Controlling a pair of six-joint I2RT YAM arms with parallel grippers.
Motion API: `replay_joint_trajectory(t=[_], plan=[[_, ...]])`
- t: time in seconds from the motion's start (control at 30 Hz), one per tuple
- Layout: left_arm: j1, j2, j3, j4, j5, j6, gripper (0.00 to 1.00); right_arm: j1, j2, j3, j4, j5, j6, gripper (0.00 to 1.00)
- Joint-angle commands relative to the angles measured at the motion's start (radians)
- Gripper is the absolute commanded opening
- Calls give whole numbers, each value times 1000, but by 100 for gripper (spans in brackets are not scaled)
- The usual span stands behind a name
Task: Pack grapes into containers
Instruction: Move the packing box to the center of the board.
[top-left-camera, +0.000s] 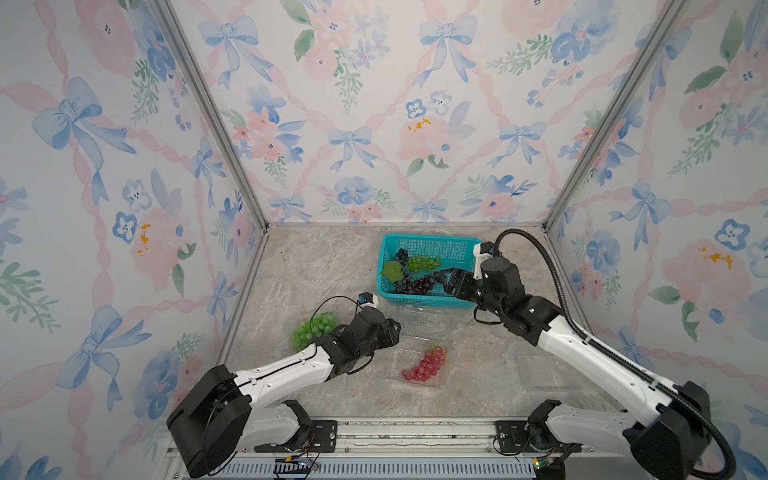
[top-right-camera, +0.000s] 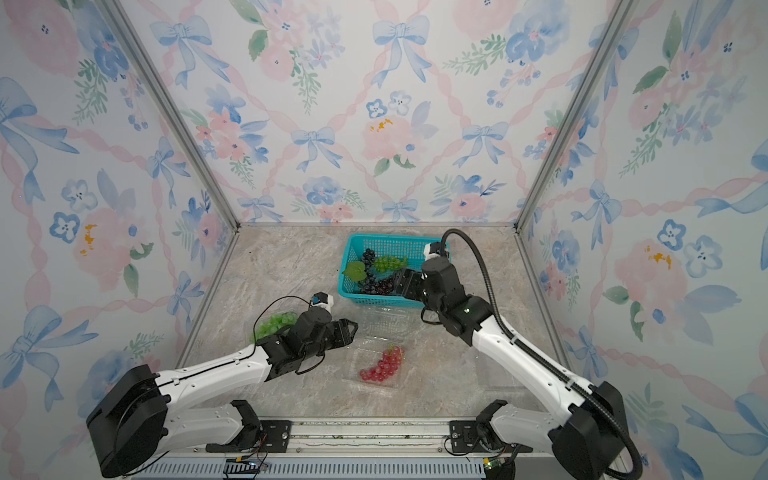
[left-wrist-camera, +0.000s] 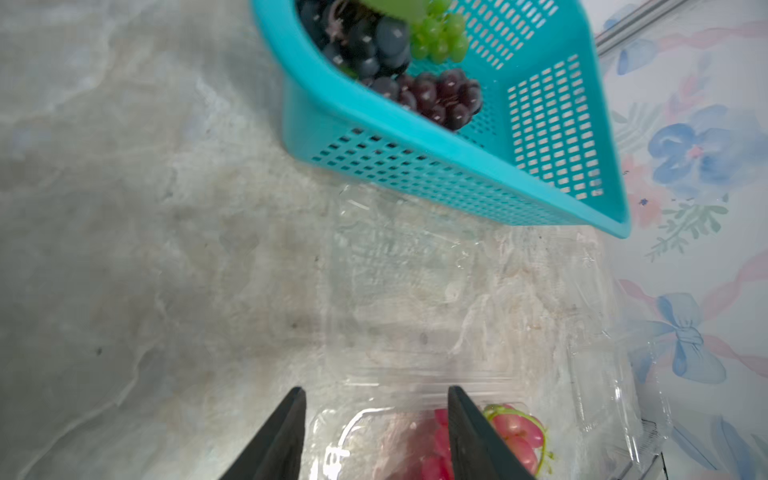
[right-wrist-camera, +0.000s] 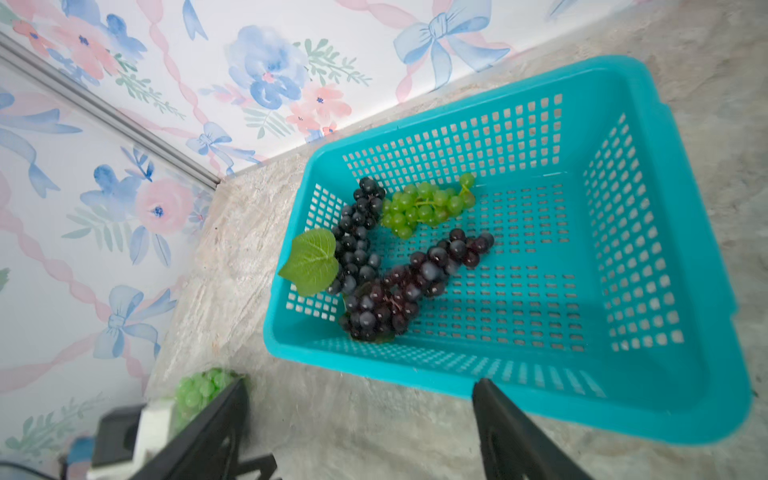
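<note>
1. Picking step: right gripper (top-left-camera: 448, 281), wide and empty, over teal perforated plastic basket (right-wrist-camera: 332, 357) at tabletop's far edge.
2. Left gripper (left-wrist-camera: 375, 390), parted and empty, above red grape bunch (top-left-camera: 426, 365) in clear plastic clamshell container (top-left-camera: 399, 361).
3. Next: descend, pinch dark purple grape bunch (right-wrist-camera: 415, 282).

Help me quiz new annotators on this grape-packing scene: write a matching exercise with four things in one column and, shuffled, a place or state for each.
Things
1. red grapes
2. dark grapes
3. green bunch outside the teal basket
4. right claw

Places or states
A. jaws apart, nothing between them
B. partly hidden behind the left arm
C. in the teal basket
D. in an open clear container

Pairs: 1-D, 2-C, 3-B, 4-A.
</note>
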Motion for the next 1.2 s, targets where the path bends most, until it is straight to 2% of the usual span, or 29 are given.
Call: replay_joint_trajectory(t=[0.0, 0.23, 0.43, 0.53, 0.87, 1.17], plan=[[4, -5, -12, -23, -4, -60, 57, -53, 150, 92, -40, -109, -107, 77], [-2, 16, -37, -23, 42, -121, 57, -61, 459, 311, -23, -292, -178, 79], [-40, 30, -42, -23, 51, -172, 58, -35, 630, 414, -36, -336, -183, 78], [-64, 39, -34, -22, 52, -191, 58, -20, 678, 434, -45, -340, -193, 73], [-115, 56, -11, -21, 45, -206, 58, 17, 767, 502, -94, -342, -217, 47], [-172, 51, 24, -16, 9, -229, 58, 16, 820, 539, -105, -362, -211, 44]])
